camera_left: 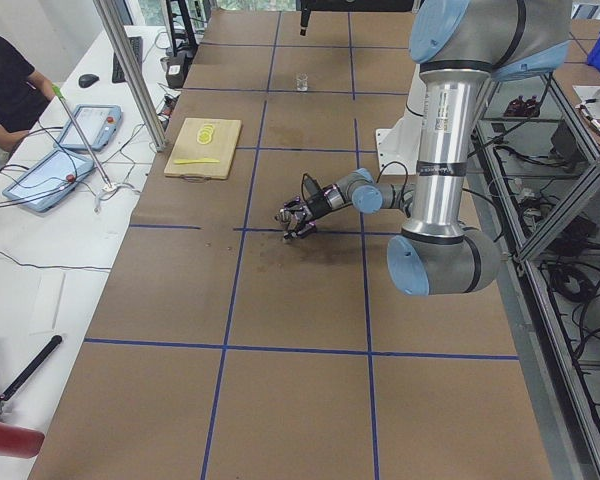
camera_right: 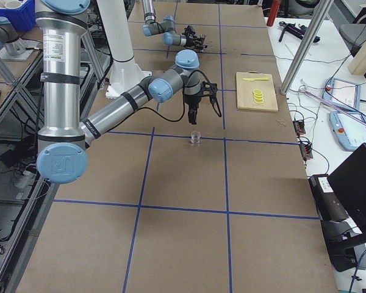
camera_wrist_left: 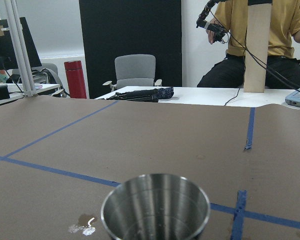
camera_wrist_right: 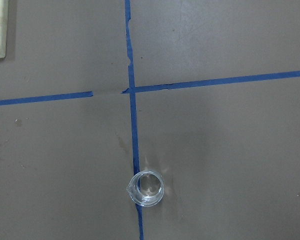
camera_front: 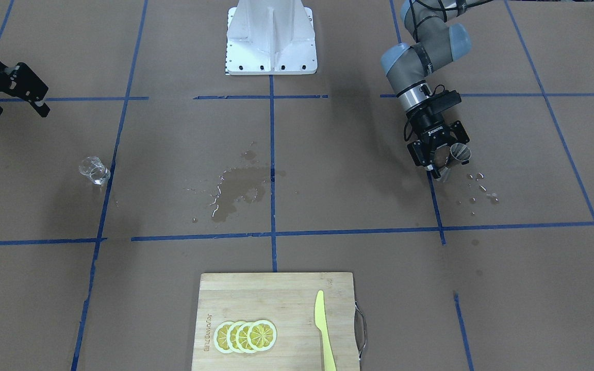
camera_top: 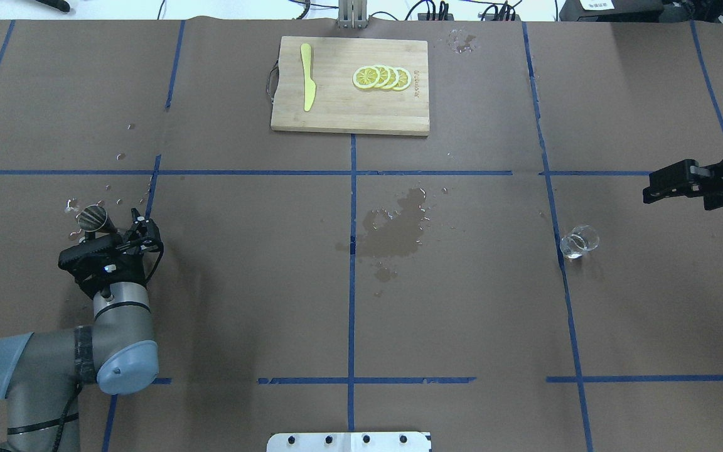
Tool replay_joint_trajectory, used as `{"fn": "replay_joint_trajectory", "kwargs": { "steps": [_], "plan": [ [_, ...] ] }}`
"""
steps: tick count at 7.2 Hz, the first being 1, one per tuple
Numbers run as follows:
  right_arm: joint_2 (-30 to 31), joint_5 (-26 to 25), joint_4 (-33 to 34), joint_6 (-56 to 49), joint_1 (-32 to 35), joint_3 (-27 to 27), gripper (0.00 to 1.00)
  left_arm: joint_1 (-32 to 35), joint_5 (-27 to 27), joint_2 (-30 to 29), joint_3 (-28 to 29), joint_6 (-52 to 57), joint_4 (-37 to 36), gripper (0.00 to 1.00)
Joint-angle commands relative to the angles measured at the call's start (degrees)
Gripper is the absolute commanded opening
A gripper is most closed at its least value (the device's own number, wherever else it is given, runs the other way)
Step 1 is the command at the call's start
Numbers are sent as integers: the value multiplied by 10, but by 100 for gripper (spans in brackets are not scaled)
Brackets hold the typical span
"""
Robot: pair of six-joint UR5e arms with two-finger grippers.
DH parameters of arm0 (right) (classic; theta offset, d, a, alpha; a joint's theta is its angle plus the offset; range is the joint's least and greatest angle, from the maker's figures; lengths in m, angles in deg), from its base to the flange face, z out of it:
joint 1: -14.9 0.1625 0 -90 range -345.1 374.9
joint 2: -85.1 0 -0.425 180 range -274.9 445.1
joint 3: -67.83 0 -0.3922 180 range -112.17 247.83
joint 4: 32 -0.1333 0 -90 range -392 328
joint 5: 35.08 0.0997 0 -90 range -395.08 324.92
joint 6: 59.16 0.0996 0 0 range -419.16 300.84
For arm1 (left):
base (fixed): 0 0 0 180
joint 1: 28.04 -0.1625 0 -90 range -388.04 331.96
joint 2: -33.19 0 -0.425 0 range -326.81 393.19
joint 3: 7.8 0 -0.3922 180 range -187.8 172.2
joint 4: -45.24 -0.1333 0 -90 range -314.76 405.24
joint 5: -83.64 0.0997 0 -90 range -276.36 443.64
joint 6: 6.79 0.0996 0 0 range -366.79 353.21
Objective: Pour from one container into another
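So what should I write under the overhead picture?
Left gripper closes around a metal cup; a glass stands near the open right gripper.

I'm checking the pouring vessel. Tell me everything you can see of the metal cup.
The metal cup is a small, shiny, steel-looking tumbler that tapers toward its base. It stands about upright, mouth up, between the closing jaws of the left gripper near a blue tape line. The paper beside it is dotted with water drops. Its inside bottom is out of view.
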Motion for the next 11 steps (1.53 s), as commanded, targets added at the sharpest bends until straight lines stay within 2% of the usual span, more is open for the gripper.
{"fn": "replay_joint_trajectory", "kwargs": {
  "steps": [1, 2, 5, 6, 7, 9, 10, 11],
  "plan": [
    [0, -5, 0, 10, -19, 0, 100, 1, 0, 0, 6, 0, -1, 70],
    [0, -20, -1, 24, -34, 1, 100, 1, 0, 0, 7, 0, -1, 61],
    [1, -52, -22, 44, -63, 9, 100, 6, 0, 3, -1, -7, -1, 0],
    [14, -112, -36, 64, -95, 28, 100, 9, 0, 6, -9, -7, -1, 0],
    [45, -193, -80, 83, -142, 39, 100, 11, -1, 11, -39, 1, -1, 0],
    [170, -274, -299, 100, -185, 29, 100, 20, -1, 15, -84, 36, -1, 0],
    [179, -299, -330, 100, -191, 19, 100, 26, -1, 14, -88, 55, -1, 0],
    [179, -382, -331, 107, -236, 15, 100, 31, -1, 7, -97, 73, 0, 0]
  ]
}}
